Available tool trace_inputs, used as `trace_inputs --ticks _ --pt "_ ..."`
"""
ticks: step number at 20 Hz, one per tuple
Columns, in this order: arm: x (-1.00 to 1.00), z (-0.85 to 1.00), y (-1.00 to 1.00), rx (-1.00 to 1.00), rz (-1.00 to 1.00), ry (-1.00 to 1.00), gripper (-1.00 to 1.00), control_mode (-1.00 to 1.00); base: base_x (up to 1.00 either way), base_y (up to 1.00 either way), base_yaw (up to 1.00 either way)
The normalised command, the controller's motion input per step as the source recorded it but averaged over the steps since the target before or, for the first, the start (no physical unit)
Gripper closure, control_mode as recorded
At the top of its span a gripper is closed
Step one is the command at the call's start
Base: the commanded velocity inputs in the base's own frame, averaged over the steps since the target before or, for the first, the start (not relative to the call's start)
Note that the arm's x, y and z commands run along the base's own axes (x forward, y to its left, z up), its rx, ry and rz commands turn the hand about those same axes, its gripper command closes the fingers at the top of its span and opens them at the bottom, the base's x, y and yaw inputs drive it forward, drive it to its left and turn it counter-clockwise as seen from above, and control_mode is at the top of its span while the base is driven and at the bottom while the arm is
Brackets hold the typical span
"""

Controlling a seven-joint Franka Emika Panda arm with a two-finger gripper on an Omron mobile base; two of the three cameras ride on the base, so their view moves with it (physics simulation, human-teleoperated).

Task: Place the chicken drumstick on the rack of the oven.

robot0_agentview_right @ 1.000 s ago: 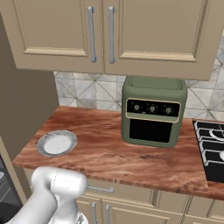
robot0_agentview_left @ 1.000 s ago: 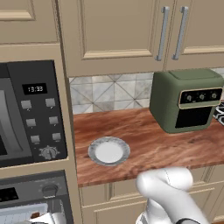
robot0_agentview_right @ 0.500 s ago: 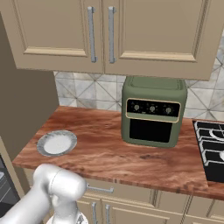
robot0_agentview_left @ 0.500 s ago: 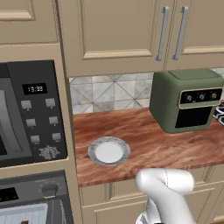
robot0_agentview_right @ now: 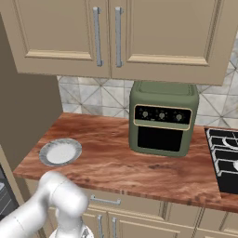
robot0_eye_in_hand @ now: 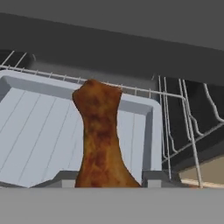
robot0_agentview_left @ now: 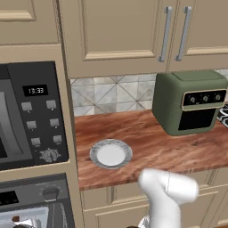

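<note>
In the left base view the white plate (robot0_agentview_left: 111, 154) lies bare on the wooden counter (robot0_agentview_left: 147, 138), left of the olive-green countertop oven (robot0_agentview_left: 191, 101), and the microwave (robot0_agentview_left: 31, 116) sits in the tall cabinet at far left. Below it is the control strip of the black wall oven (robot0_agentview_left: 31, 196), with a pale patch of the rack (robot0_agentview_left: 24, 217) at the bottom left corner. The arm's white elbow sits further right and higher than a second ago, while counter and cabinets hold their places, so the base is parked and the arm is reaching down toward the oven. The right base view shows the same plate (robot0_agentview_right: 60, 152) at the counter's left end, well apart from the green oven (robot0_agentview_right: 162, 118), with the stove grate (robot0_agentview_right: 223, 158) at far right; the elbow has risen slightly here too. In the hand view the chicken drumstick (robot0_eye_in_hand: 99, 138) stands up from between the two dark finger tips of the gripper (robot0_eye_in_hand: 105, 179), which is clamped on its lower end, with the pale rack (robot0_eye_in_hand: 39, 131) and its wire rim just beyond, inside the dark oven (robot0_eye_in_hand: 131, 43) cavity. My judgement: the drumstick is carried over the rack and only lowering and release remain.
</note>
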Motion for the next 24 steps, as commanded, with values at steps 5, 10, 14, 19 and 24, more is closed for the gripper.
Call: trace_inputs --ticks 5,10,14,19,24 --pt "0.18 -0.52 0.81 0.0 0.0 0.0 1.0 -1.0 0.0 0.0 0.0" --pt "0.11 -0.47 0.61 -0.03 -0.02 0.0 1.0 -1.0 0.0 0.0 0.0" --pt "0.01 -0.51 0.02 -0.04 -0.06 0.0 1.0 -1.0 0.0 0.0 0.0" --pt "0.01 -0.21 -0.01 0.0 -0.01 0.0 1.0 -1.0 0.0 0.0 0.0" --pt "0.0 -0.07 -0.07 0.0 0.0 0.0 1.0 -1.0 0.0 0.0 0.0"
